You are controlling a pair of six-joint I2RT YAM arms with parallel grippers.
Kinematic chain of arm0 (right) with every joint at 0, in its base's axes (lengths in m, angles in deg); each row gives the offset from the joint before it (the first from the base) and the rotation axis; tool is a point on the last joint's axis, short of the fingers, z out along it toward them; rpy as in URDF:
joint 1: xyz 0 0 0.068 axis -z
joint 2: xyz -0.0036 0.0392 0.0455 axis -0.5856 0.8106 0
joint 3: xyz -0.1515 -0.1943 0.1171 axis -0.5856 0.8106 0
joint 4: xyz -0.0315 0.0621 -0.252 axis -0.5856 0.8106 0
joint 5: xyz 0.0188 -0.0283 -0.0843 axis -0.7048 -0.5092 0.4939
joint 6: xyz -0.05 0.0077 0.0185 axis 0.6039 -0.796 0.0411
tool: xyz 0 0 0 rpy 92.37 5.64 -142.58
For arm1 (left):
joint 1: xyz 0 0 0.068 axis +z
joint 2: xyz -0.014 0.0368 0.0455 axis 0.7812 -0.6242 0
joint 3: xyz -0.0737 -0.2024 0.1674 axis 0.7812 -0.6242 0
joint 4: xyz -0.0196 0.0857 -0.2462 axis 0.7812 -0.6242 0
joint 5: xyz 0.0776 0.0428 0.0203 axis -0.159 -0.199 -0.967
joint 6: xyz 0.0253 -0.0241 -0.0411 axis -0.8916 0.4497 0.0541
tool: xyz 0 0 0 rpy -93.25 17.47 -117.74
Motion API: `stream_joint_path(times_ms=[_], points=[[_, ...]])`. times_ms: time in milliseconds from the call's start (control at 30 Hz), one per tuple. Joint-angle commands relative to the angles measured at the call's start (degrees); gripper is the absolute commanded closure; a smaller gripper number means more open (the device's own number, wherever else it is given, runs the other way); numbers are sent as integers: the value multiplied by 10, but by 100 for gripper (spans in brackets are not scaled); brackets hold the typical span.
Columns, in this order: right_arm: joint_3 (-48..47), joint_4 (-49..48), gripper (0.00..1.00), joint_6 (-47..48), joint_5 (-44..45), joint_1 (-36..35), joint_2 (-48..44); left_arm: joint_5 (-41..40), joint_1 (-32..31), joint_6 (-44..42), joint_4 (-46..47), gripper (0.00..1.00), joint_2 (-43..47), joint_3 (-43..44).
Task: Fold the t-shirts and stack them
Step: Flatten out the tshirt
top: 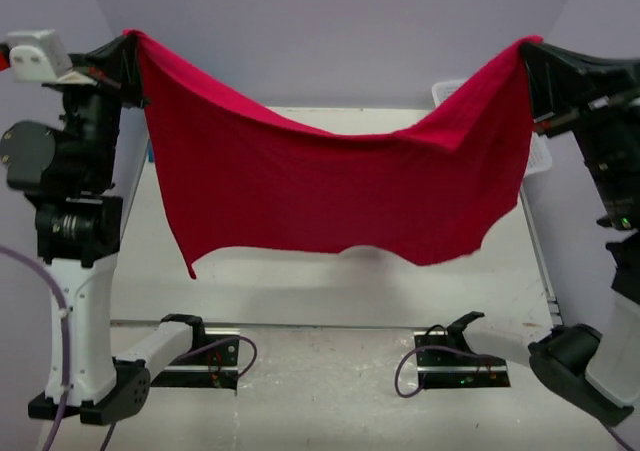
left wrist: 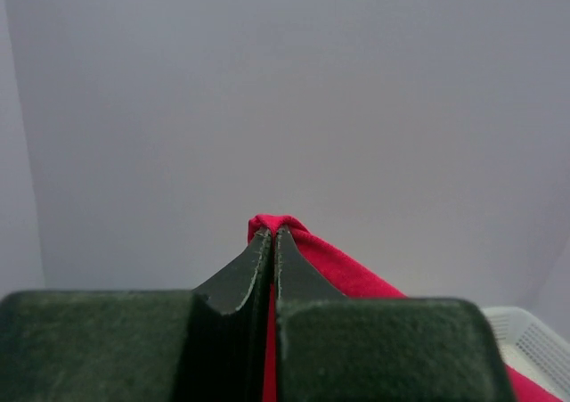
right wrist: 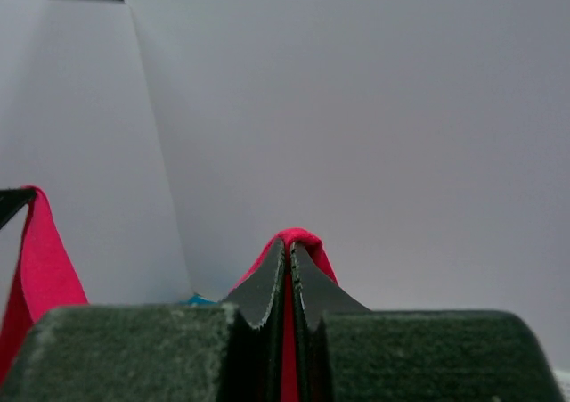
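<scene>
The red t-shirt (top: 330, 186) hangs like a curtain between the raised left gripper (top: 130, 37) and right gripper (top: 525, 44), blocking the middle of the workspace from side to side. Open room lies beneath its hem, above the table (top: 330, 296). The white basket (top: 447, 89) stands behind the cloth at the table's far right

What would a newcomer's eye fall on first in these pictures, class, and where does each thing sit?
The bright red t-shirt dominates, hanging spread like a banner above the table and sagging in the middle. Its upper corners are pinched in the left gripper at upper left and the right gripper at upper right, both shut on the cloth. A white mesh basket peeks out behind the shirt at the far right.
</scene>
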State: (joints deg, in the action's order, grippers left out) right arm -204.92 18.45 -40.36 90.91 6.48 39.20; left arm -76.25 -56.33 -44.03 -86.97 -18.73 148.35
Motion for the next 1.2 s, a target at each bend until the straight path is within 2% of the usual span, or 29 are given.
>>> stream_joint_path(times_ms=[0,100,200,300,333,500,533,633,700,867,933,967,1000,1033,1067,1100,1167], points=[[-61,-24,100,84,28,-3,130,-41,18,-23,71,100,-81,-3],[-155,-25,100,102,39,8,229,-69,24,-13,142,100,-131,-7],[-179,-61,100,110,26,28,275,-69,26,-15,196,100,-195,14],[-173,-105,100,104,11,58,297,-40,27,-30,203,100,-282,91],[-178,-111,100,99,1,76,306,-34,27,-35,196,100,-327,144],[-210,-150,100,75,-30,127,340,-3,29,-53,180,100,-417,280],[-210,-155,100,75,-32,137,339,3,29,-65,166,100,-446,340],[-190,-158,100,66,-50,155,321,-4,32,-84,150,100,-455,363],[-158,-142,100,55,-58,160,317,-5,37,-80,152,100,-441,333],[-58,-67,100,17,-63,161,302,7,39,-51,153,100,-383,126],[46,-35,100,-14,-63,160,282,1,39,-30,127,100,-367,38],[164,-46,100,-32,-57,159,240,-4,39,-17,125,100,-361,2],[224,-62,100,-64,-59,159,217,-5,39,-2,121,100,-346,-68],[283,-77,100,-89,-45,153,190,-2,39,23,109,100,-339,-103],[390,-87,100,-121,-41,151,141,-4,38,39,106,100,-332,-140],[443,-95,100,-141,-40,150,115,-4,38,55,88,100,-318,-213],[576,-110,100,-199,-19,147,64,18,38,80,82,100,-309,-282]])
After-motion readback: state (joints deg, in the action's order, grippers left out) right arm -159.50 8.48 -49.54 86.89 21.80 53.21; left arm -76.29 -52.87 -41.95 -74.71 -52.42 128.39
